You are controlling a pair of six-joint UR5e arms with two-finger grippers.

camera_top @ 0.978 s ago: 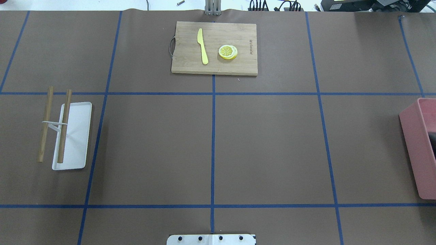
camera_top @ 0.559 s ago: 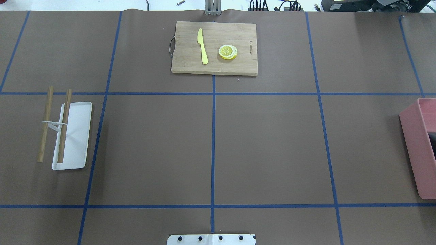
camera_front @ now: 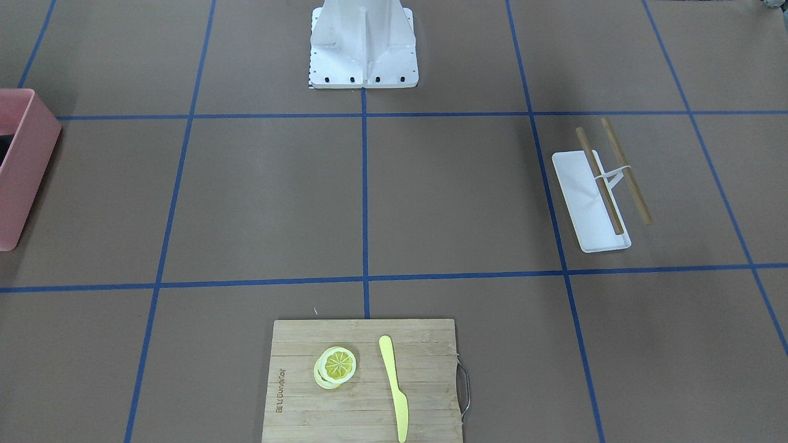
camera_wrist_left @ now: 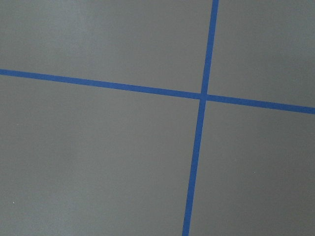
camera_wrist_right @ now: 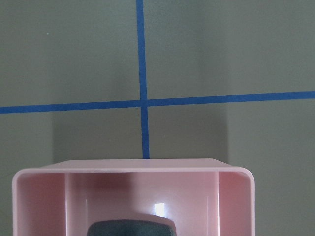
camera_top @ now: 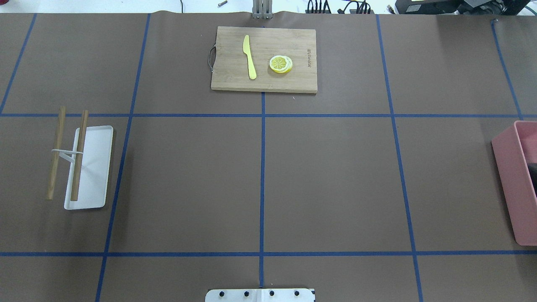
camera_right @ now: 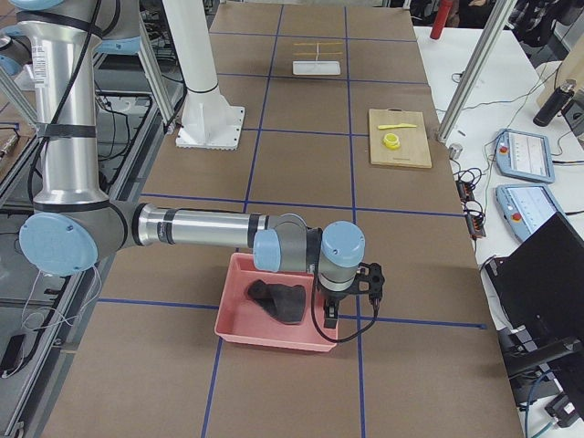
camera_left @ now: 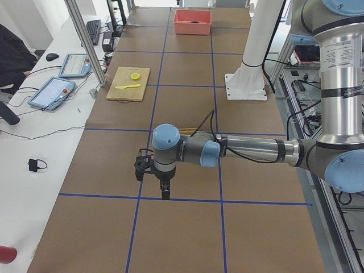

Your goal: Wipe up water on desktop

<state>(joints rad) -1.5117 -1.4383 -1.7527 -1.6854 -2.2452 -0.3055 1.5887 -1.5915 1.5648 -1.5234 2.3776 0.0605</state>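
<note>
The desktop (camera_top: 335,180) is a flat brown surface crossed by blue tape lines; I see no water on it in any view. My left gripper (camera_left: 164,192) shows only in the exterior left view, pointing down above a tape crossing (camera_wrist_left: 202,95); I cannot tell if it is open or shut. My right gripper (camera_right: 328,321) shows only in the exterior right view, hanging over the edge of a pink bin (camera_right: 239,319); I cannot tell its state. A dark cloth (camera_right: 278,301) lies in that bin and also shows in the right wrist view (camera_wrist_right: 132,228).
A bamboo cutting board (camera_top: 230,79) at the far middle carries a yellow knife (camera_top: 249,56) and lemon slices (camera_top: 280,63). A white tray (camera_top: 94,167) with two wooden rods (camera_top: 79,155) sits at the left. The pink bin (camera_top: 514,180) is at the right edge.
</note>
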